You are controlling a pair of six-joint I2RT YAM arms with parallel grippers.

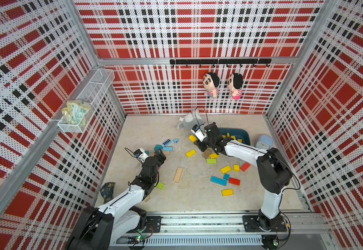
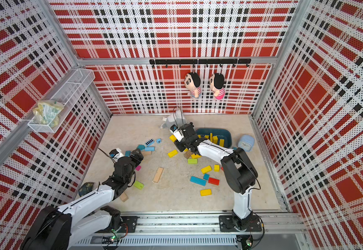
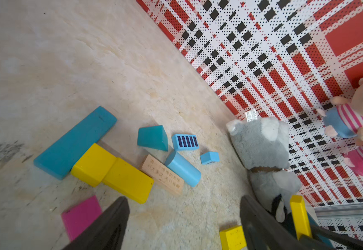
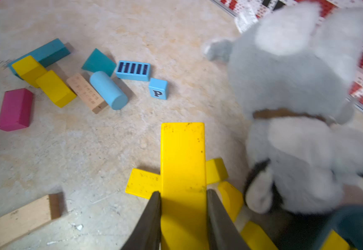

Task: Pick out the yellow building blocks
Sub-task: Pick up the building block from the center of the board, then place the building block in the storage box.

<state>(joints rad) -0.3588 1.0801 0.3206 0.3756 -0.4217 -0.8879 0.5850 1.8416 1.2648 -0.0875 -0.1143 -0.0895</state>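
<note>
The right gripper (image 4: pixel 183 194) has its jaws pinching a long flat bright yellow wooden bar (image 4: pixel 182 151) by its two narrow edges, close to one end, so that most of the bar sticks out ahead of the jaws. To do this step well, it seems wise to raise the bar straight up first. Other yellow blocks lie on the table beyond it, showing on either side, and the bar is held in the air above the table. The fluffy grey plush toy (image 4: pixel 291 86) is just beside the bar, so a swing toward the dark teal plastic tub (image 1: pixel 246 136), which already holds several yellow building blocks (image 2: pixel 215 139), could brush it. The grip is far from the bar's middle, so the bar may tip, and a slow movement is probably better. The bar looks smooth and painted, with small dark scuffs. The left gripper (image 3: pixel 183 200) has its jaws spread and empty, and ahead of them two short yellow bricks (image 3: pixel 128 179) lie touching end to end.
</note>
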